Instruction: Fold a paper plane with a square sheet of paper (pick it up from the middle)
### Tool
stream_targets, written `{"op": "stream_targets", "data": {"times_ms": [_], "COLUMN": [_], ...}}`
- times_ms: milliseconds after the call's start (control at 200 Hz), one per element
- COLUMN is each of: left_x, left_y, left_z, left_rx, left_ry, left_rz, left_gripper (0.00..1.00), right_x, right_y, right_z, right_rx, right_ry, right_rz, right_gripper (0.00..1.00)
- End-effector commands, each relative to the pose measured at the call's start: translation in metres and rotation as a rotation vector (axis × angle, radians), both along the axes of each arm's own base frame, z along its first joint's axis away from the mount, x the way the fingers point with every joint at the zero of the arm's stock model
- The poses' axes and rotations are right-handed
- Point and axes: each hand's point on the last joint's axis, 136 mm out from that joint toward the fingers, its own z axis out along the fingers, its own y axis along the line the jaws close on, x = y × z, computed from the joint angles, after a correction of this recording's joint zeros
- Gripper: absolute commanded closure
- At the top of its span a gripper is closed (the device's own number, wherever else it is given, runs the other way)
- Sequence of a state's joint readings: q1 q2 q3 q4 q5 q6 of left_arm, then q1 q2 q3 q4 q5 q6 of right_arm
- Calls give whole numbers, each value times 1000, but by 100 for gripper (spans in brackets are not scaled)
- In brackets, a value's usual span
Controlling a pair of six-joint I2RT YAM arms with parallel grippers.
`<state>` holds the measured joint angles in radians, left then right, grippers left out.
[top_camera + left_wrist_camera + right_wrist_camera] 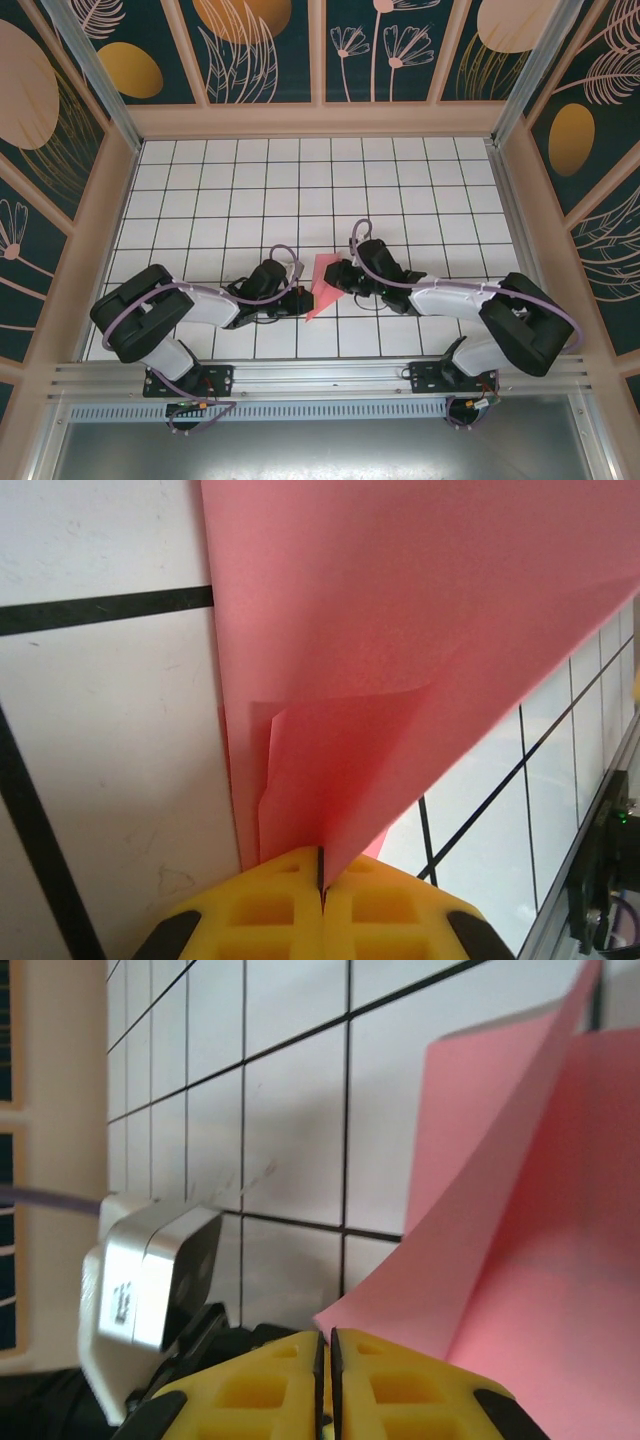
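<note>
**Left gripper** (pixel 320 858). At the bottom centre of the left wrist view you see its two yellow fingers pressed flat together. They are clenched on the lower edge of the square sheet of paper (pixel 430 630), which rises out of the seam between them and spreads over the upper right of the frame. A smaller folded flap lies inside the main layer just above the fingertips, so the pinch gathers more than one layer. Read this grip as the anchor that keeps the folded layers aligned.

**Right gripper** (pixel 327 1338). At the bottom centre of the right wrist view its fingers stand almost together, with a thin dark slit between them. A corner of the sheet comes down to just above that slit. You cannot tell whether the fingers nip it or merely stand beside it.

**Whole scene.** In the top view the sheet sits between the two grippers in the lower centre of the frame. It is a pointed pink shape tilted up from the white grid table (pixel 250 190), with its tip toward the lower left. The arms meet it from opposite sides, probably so that one holds while the other works a crease. The folding looks partway done. The paper is thin, so a pull from either side could shift the layers or tear them.
</note>
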<state>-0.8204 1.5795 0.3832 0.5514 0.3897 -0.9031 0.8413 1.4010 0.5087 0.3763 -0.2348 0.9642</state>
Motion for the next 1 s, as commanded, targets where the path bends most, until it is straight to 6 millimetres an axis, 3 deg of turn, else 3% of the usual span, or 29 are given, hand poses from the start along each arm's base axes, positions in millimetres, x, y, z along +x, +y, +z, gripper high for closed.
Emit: {"op": "stream_targets", "data": {"times_ms": [0,150,505,996], "left_x": [-12,-14,-12,-1], "left_y": [-2,0,1,-10], "left_z": [-13,-16,-18,17], "left_rx": [-5,4,57,-20], "left_ry": [70,84,68,-35], "left_rz": [-11,-16,-51,-60], "left_gripper": [94,94,91,75], "right_x": [-3,3,12,10], "right_y": [13,19,1,0], "right_z": [4,-6,-35,-43], "right_rx": [64,50,-37,-56], "right_ry": [1,21,74,92], "right_rz": [31,27,-51,-48], "right_gripper": [86,87,88,88]}}
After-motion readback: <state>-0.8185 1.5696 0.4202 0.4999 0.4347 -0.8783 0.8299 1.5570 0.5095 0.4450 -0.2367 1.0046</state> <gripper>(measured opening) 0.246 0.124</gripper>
